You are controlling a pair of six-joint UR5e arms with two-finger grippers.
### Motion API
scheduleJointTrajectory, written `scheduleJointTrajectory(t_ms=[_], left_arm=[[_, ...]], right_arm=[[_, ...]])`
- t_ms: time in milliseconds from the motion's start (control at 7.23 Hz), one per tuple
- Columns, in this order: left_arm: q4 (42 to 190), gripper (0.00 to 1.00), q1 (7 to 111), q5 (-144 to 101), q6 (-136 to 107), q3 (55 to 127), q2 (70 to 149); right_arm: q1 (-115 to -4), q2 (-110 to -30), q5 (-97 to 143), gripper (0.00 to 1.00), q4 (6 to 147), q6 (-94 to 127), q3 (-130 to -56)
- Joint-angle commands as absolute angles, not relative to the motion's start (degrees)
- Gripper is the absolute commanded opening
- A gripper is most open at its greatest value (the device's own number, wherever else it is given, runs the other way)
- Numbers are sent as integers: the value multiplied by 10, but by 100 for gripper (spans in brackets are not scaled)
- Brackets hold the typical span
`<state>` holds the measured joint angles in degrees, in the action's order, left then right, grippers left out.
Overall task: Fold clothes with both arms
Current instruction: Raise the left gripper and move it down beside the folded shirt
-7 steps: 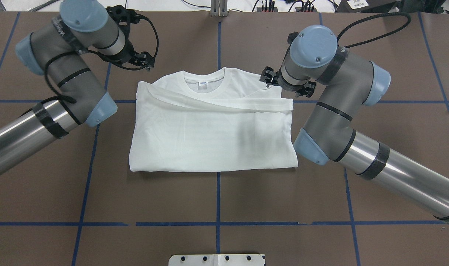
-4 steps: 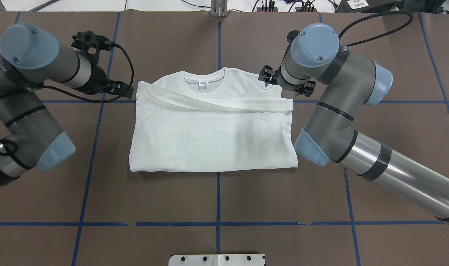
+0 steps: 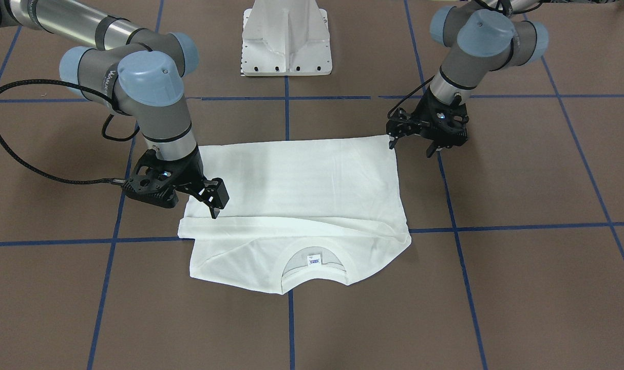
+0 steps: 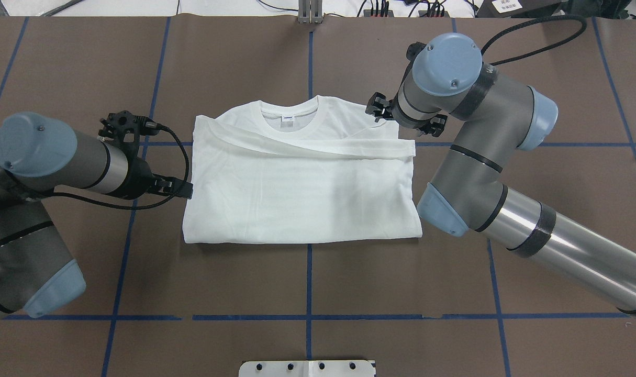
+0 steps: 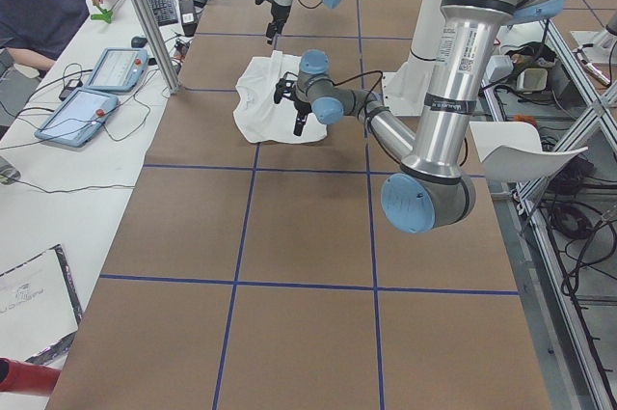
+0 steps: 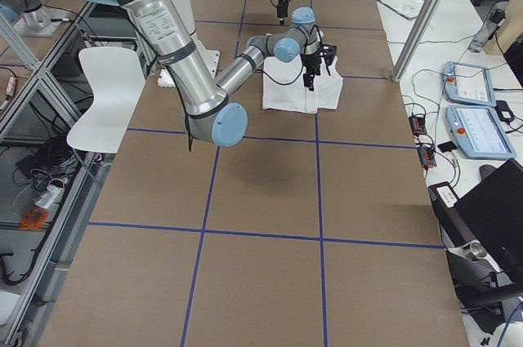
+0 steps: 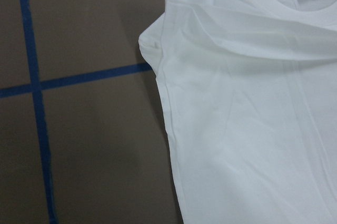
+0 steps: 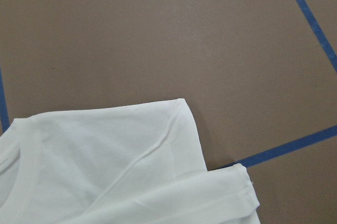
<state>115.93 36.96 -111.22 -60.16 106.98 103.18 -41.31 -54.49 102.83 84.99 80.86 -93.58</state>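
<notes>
- Pedestal base [image 4: 307,368]: white, at the robot's edge of the table [image 4: 401,277]. A broad band of brown surface, crossed by blue tape lines [image 4: 309,277], lies between it and the garment.
- T-shirt [image 4: 297,199]: folded to a rough rectangle and lying flat at mid-table, with its straight lower edge toward the robot.
- Left arm [image 4: 45,152]: elbow drawn back and wrist turned inward toward the shirt's left side edge.
- Left gripper [image 3: 411,147]: jaws spread wide and holding nothing. One fingertip is just beside the cloth edge; it hovers above the cloth's height and does not touch.
- Hem end: folded as a slanted band across the chest. The band's end reaches the right side edge.
- Right arm [image 4: 475,157]: it bends up beside the shirt's right edge, with the wrist pointing down over the far right shoulder.
- Right gripper [image 4: 405,119]: jaws wide apart and empty, poised over the shoulder corner.
- Collar [image 4: 289,108] and neck label [image 4: 287,120]: at the far edge, with open brown surface beyond.
</notes>
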Motion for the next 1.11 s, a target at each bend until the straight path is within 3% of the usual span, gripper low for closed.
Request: scheduleJointTrajectory(t_ms=[0, 691, 968], left_arm=[[1294, 89, 333, -1107, -698, 1007, 1029], [1290, 89, 306, -1107, -704, 1002, 1018], [1290, 85, 302, -1110, -704, 1002, 1017]], right_arm=[[-413, -545, 1028, 100, 850, 809, -936], [-410, -545, 1027, 100, 849, 811, -936], [-410, -545, 1027, 100, 849, 810, -935]])
